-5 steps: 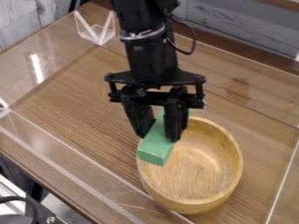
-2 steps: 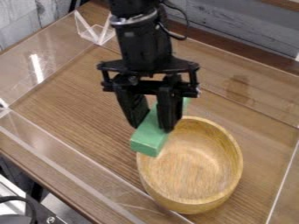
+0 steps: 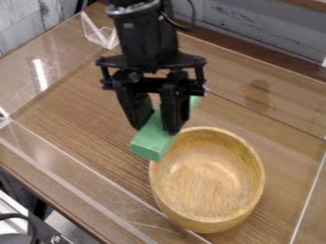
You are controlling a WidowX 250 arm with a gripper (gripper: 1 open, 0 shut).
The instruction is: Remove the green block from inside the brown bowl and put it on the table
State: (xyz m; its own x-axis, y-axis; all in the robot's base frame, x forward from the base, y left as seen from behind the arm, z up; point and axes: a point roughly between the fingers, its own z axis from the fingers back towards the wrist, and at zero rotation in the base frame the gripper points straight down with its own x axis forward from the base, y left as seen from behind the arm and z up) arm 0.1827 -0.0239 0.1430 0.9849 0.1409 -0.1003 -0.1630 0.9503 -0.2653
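Low clear walls (image 3: 38, 71) edge the wood-grain surface (image 3: 76, 114); nothing lies between the arm and the bare wood at left. The black pincer (image 3: 159, 122), partly spread, pinches the block (image 3: 152, 141), a matte green bar tilted above the rim of the round, grainy bowl (image 3: 211, 181).

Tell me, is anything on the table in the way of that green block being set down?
Nothing visible. The gripper holds the green block just outside the bowl's rim, with bare table beside it.
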